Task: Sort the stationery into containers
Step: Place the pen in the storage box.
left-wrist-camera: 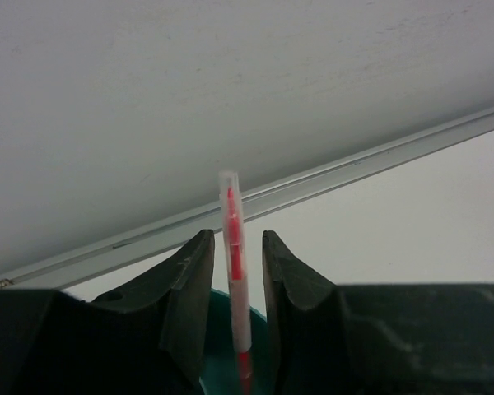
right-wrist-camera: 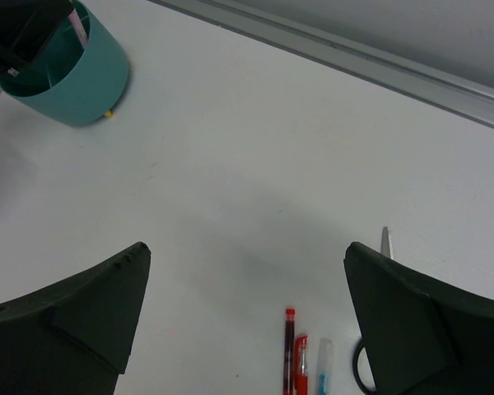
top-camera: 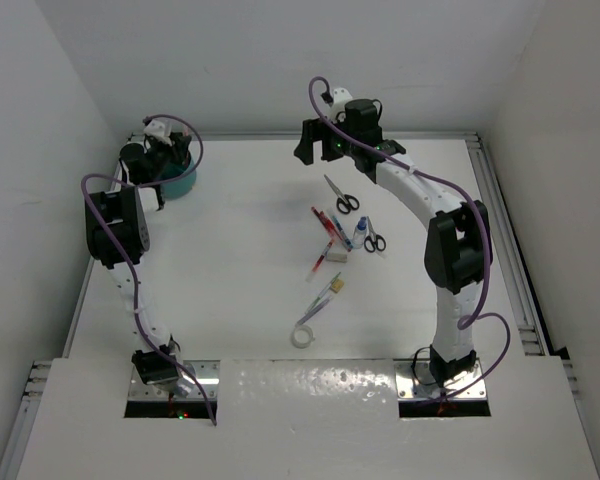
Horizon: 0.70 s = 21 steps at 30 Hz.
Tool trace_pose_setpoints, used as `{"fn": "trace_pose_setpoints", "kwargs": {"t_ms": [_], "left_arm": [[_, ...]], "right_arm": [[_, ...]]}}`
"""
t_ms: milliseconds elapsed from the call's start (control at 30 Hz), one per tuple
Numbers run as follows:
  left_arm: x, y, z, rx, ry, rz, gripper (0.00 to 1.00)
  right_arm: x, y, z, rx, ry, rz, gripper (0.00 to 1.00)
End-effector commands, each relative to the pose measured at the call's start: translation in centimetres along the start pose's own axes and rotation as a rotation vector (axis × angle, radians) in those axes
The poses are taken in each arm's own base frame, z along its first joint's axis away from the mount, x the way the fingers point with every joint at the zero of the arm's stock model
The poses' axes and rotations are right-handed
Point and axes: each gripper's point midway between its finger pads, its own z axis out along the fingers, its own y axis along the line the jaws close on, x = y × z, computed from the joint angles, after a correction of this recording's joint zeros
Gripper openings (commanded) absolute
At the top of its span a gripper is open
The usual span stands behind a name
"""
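Left gripper [left-wrist-camera: 235,240] is sitting over the teal cup [top-camera: 185,185] at far left, blocking its top. Red pen [left-wrist-camera: 233,247] is standing between its parted fingers. Loose stationery [top-camera: 327,226] is cluttering centre-right. Right gripper [right-wrist-camera: 247,247] is hovering spread wide at the far side. Bare table [top-camera: 240,240] between cup and stationery is giving clear passage.

Top external: fixed high above and behind both arm bases, facing down and forward, distant, taking in the whole table [top-camera: 240,300]. Left wrist: mounted behind the left gripper [left-wrist-camera: 236,234], looking along it toward the back rail [left-wrist-camera: 354,169] and wall, very close, with the teal cup [left-wrist-camera: 216,337] just beneath its tips. Right wrist: mounted behind the right gripper [right-wrist-camera: 247,247], angled down at the table from moderate height. Shared: the cup shows in all three views, the rail in both wrist views, and the pens [right-wrist-camera: 290,354] beneath the right gripper also appear from the top.
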Motion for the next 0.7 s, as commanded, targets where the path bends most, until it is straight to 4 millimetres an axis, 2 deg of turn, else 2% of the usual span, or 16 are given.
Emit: {"fn": "trace_pose_setpoints", "kwargs": {"t_ms": [0,67,167,400,533,600,667], "left_arm": [[-0.5,-0.5,0.2,0.009,-0.018,0.020,0.28],[-0.8,-0.5,0.2,0.010,-0.023,0.022,0.33],[-1.2,-0.3,0.3,0.008,-0.030,0.026,0.34],[-4.2,-0.3,0.8,0.038,-0.086,0.054,0.39],[-7.3,-0.8,1.1,0.078,-0.136,0.084,0.51],[-8.6,-0.9,1.3,0.084,-0.156,0.097,0.52],[-10.8,-1.0,1.5,0.089,-0.190,0.121,0.54]], "right_arm": [[-2.6,0.2,-1.3,0.005,-0.063,-0.035,0.99],[-2.4,0.2,-1.4,0.006,-0.059,-0.034,0.99],[-2.4,0.2,-1.5,0.005,-0.062,-0.031,0.99],[-2.3,0.5,-1.8,0.002,-0.068,-0.036,0.99],[-2.1,0.8,-2.2,-0.002,-0.075,-0.041,0.99],[-2.2,0.8,-2.5,-0.001,-0.081,-0.046,0.99],[-2.3,0.8,-3.1,0.005,-0.086,-0.053,0.99]]}}
